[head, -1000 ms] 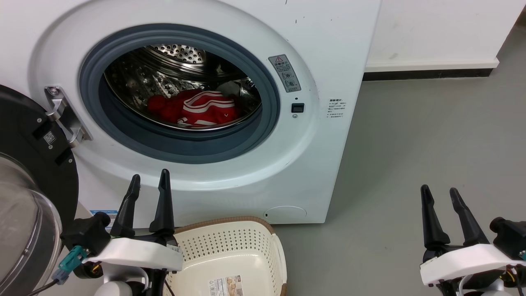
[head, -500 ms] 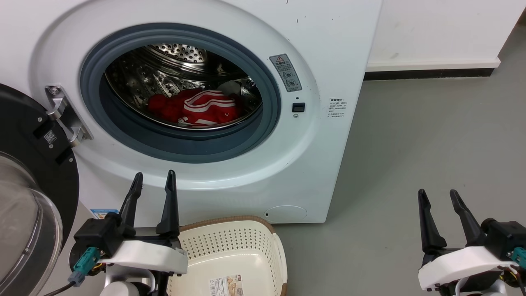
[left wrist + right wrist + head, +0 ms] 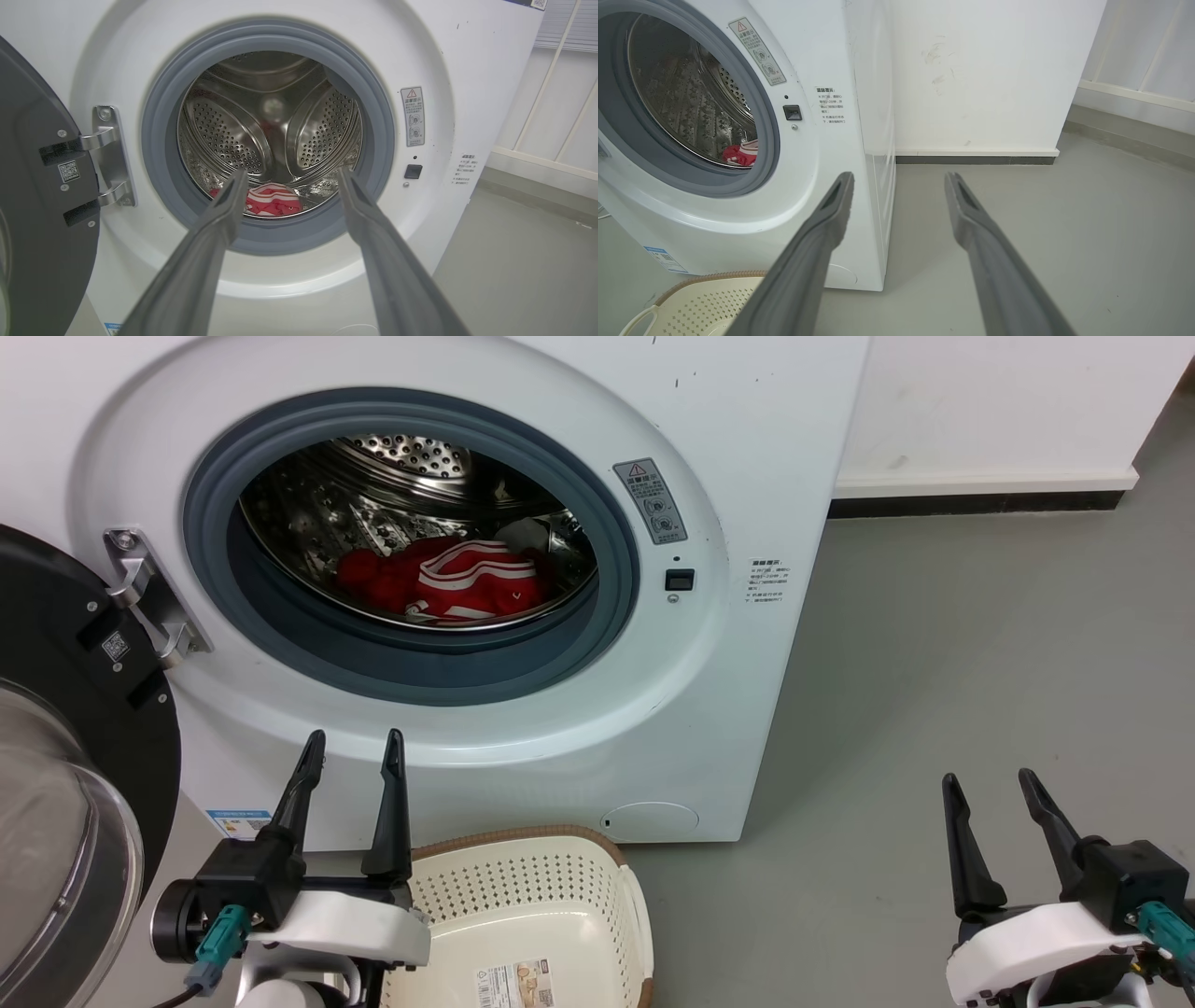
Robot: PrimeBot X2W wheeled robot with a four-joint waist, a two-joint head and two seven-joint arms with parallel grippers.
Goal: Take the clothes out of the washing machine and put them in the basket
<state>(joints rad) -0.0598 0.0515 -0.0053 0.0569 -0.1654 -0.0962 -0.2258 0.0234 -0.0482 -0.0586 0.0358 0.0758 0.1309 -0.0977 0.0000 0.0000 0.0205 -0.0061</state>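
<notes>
While the black-rimmed glass door (image 3: 84, 709) stands swung wide at the left, the red garment (image 3: 462, 583) with white stripes lies crumpled at the bottom of the perforated steel drum (image 3: 373, 513), inside the white washing machine (image 3: 766, 448) and behind its grey rubber ring (image 3: 616, 569). The cream basket (image 3: 523, 896) sits on the grey floor (image 3: 934, 663) just in front of the machine, below the port, a paper label (image 3: 513, 982) on its bottom. The left pincer (image 3: 355, 737) hovers beside the basket's left rim, fingers apart, pointing toward the port, holding nothing. The right pincer (image 3: 987, 777) hangs well off to the right above the floor, fingers likewise apart.
</notes>
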